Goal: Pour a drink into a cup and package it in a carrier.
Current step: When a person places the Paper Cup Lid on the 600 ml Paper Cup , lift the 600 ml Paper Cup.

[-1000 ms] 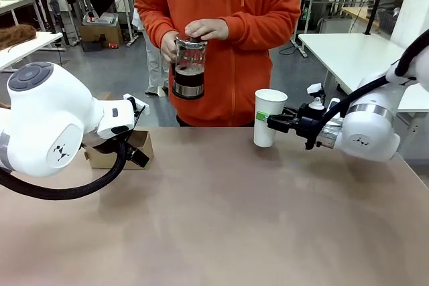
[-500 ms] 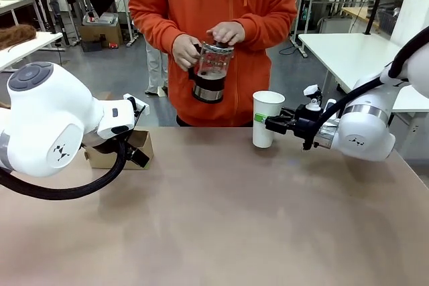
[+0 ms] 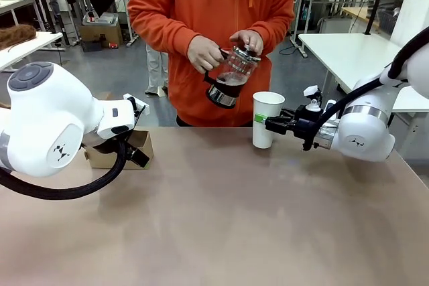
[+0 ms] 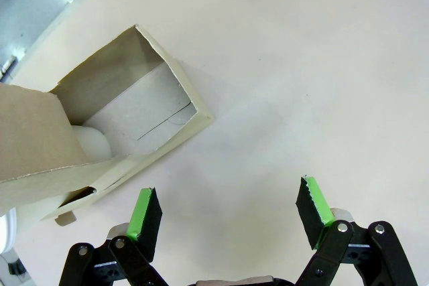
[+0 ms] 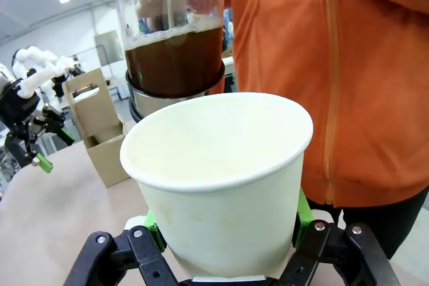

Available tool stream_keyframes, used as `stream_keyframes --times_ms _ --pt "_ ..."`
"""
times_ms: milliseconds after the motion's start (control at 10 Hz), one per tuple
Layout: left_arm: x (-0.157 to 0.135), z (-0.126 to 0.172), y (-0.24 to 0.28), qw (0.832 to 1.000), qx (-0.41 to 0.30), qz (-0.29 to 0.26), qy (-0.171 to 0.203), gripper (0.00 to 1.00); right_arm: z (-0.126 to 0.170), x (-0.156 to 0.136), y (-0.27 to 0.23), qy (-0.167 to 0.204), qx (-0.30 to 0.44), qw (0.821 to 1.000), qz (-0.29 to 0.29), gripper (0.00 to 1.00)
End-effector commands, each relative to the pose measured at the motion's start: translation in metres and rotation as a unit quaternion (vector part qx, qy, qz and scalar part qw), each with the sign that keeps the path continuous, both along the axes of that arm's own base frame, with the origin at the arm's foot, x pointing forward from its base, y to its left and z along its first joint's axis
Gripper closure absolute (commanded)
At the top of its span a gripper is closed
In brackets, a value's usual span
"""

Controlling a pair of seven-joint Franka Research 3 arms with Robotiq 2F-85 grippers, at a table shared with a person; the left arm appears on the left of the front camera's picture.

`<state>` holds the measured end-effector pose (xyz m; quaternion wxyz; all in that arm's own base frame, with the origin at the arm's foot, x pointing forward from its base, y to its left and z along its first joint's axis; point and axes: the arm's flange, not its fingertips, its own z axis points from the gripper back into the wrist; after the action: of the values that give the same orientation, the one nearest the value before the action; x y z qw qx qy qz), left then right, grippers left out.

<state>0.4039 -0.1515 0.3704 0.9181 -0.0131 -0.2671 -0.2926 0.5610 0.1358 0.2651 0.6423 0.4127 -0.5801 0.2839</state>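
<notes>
The white paper cup (image 3: 268,117) stands upright, without a lid, near the table's far edge, with my right gripper (image 3: 263,120) shut on its side. In the right wrist view the cup (image 5: 221,172) sits between the green pads (image 5: 153,222), and the part of its inside that shows is white. A person in an orange hoodie holds the glass pitcher (image 3: 228,82) with both hands, tilted toward the cup's rim. The dark brown drink (image 5: 174,61) fills the pitcher's lower part. The brown cardboard carrier (image 4: 100,118) lies just ahead of my open left gripper (image 4: 228,205).
The carrier (image 3: 134,145) sits at the table's far left, half hidden behind my left arm (image 3: 53,132). The person stands at the far edge, behind the cup. Other white tables (image 3: 348,48) stand in the room beyond.
The person has carried the pitcher to the right and tilted it over toward the cup. My right gripper shifted slightly left with the cup. The left arm has not moved.
</notes>
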Motion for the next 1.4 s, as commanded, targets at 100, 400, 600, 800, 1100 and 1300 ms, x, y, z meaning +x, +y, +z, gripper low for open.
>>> stream_keyframes --times_ms 100,400,600,800,1100,1300 --pt "-0.0002 0.0002 0.0002 1.000 -0.001 0.000 0.000 0.00 0.0010 0.0004 0.0016 0.004 0.006 1.000 -0.002 0.19" --pt "-0.0002 0.0002 0.0002 1.000 -0.001 0.000 0.000 0.00 0.0010 0.0004 0.0016 0.004 0.006 1.000 -0.002 0.19" --pt "-0.0002 0.0002 0.0002 1.000 -0.001 0.000 0.000 0.00 0.0010 0.0004 0.0016 0.004 0.006 1.000 -0.002 0.19" --pt "-0.0002 0.0002 0.0002 1.000 -0.001 0.000 0.000 0.00 0.0010 0.0004 0.0016 0.004 0.006 1.000 -0.002 0.19" --pt "-0.0002 0.0002 0.0002 1.000 -0.001 0.000 0.000 0.00 0.0010 0.0004 0.0016 0.004 0.006 1.000 -0.002 0.19" --pt "-0.0002 0.0002 0.0002 1.000 -0.001 0.000 0.000 0.00 0.0010 0.0004 0.0016 0.004 0.006 1.000 -0.002 0.19"
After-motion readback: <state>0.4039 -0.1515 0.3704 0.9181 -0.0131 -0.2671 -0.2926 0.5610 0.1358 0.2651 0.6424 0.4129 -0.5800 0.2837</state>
